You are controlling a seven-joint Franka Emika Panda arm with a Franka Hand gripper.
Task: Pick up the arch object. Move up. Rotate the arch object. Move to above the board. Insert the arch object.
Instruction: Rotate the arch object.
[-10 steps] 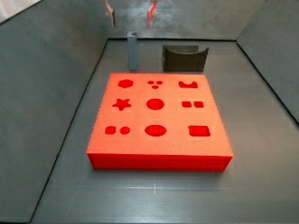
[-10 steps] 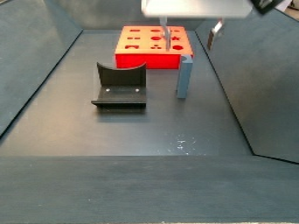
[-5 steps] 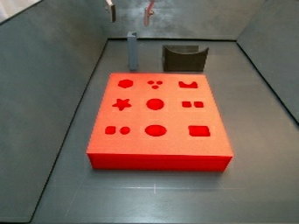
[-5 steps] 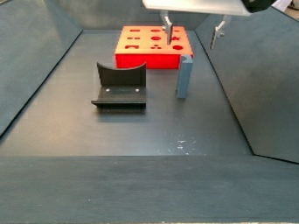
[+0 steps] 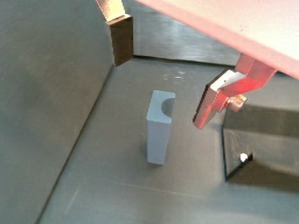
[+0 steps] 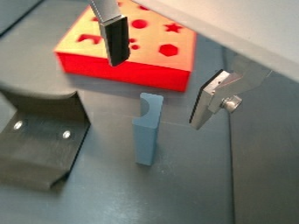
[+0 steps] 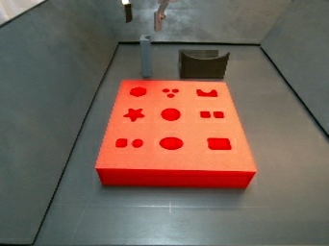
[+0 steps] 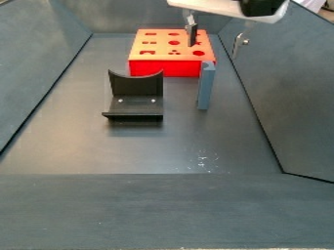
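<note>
The arch object (image 5: 159, 128) is a small pale blue-grey block standing upright on the grey floor, with its notch at the top. It also shows in the other wrist view (image 6: 145, 131) and in both side views (image 7: 145, 55) (image 8: 206, 86). It stands just off one short end of the red board (image 7: 174, 130) (image 8: 163, 55) (image 6: 105, 52). My gripper (image 5: 167, 70) (image 6: 163, 70) hangs open and empty above the arch object, one finger on each side of it and well clear. Its fingers show high in both side views (image 7: 144, 13) (image 8: 217, 32).
The fixture (image 7: 203, 63) (image 8: 133, 95) (image 6: 41, 140) stands on the floor next to the arch object, near the same end of the board. Grey walls enclose the floor on all sides.
My gripper has turned in place above the arch object and stays open. The arch object, board and fixture have not moved.
</note>
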